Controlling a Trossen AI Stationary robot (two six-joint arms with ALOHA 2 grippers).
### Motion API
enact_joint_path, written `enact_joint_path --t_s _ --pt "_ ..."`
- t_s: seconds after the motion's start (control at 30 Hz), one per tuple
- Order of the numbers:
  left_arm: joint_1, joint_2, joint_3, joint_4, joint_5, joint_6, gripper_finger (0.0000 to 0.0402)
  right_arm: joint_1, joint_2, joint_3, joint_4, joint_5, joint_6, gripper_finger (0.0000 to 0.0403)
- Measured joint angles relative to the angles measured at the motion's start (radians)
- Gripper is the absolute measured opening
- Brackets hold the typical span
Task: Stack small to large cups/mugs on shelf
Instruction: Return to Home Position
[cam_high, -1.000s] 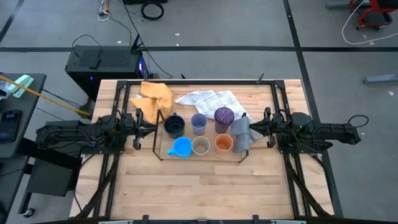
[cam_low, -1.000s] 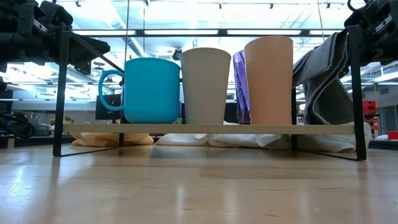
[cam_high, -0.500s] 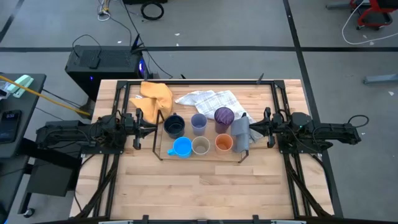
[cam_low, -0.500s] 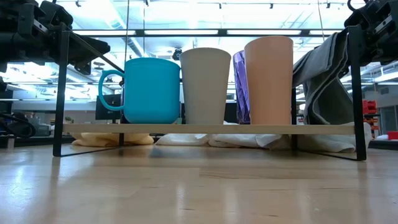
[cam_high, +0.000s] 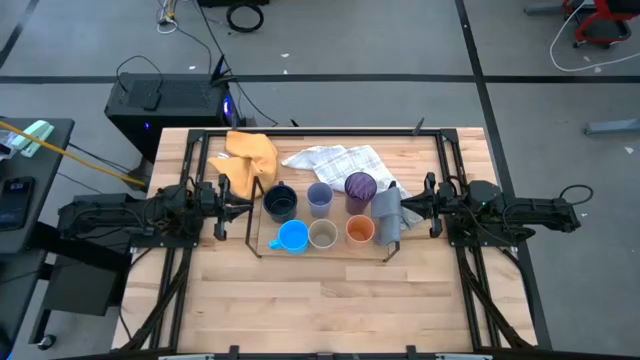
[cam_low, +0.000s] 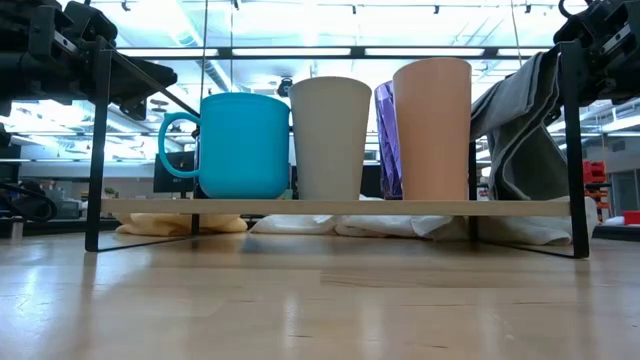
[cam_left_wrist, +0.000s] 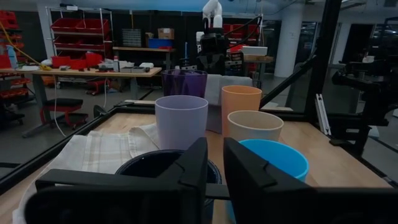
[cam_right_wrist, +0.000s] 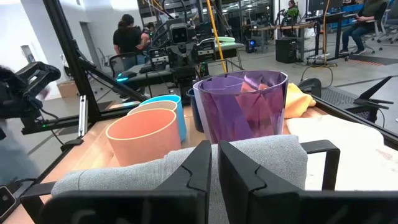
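The shelf (cam_low: 330, 207) stands mid-table, a thin black frame with a pale board. On it stand two rows of three. The near row is the bright blue mug (cam_high: 292, 236), tan cup (cam_high: 322, 234) and orange cup (cam_high: 359, 231). The far row is the navy mug (cam_high: 280, 203), lavender cup (cam_high: 319, 198) and purple cup (cam_high: 360, 186). My left gripper (cam_high: 238, 207) hovers level at the shelf's left end, its fingers (cam_left_wrist: 199, 168) a narrow slit apart, holding nothing. My right gripper (cam_high: 408, 209), shut, is level at the right end, just behind a grey cloth (cam_right_wrist: 186, 165) draped over the frame. My right gripper points level at the grey cloth from the table's right side. Whether its fingertips (cam_right_wrist: 233, 165) touch the cloth, I cannot tell, because the fingers hide that spot.
A yellow cloth (cam_high: 252, 160) and a white checked cloth (cam_high: 335, 160) lie behind the shelf toward the far edge. Bare wood (cam_high: 330, 300) stretches from the shelf to the near edge. Black arm frames run along both table sides. People stand in the room beyond.
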Motion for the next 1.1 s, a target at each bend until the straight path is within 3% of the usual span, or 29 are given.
enact_joint_path --t_s 1.1 --pt "0.0 0.0 0.0 0.0 0.0 0.0 0.0056 0.0 0.0 0.0 0.0 0.0 0.0 0.0034"
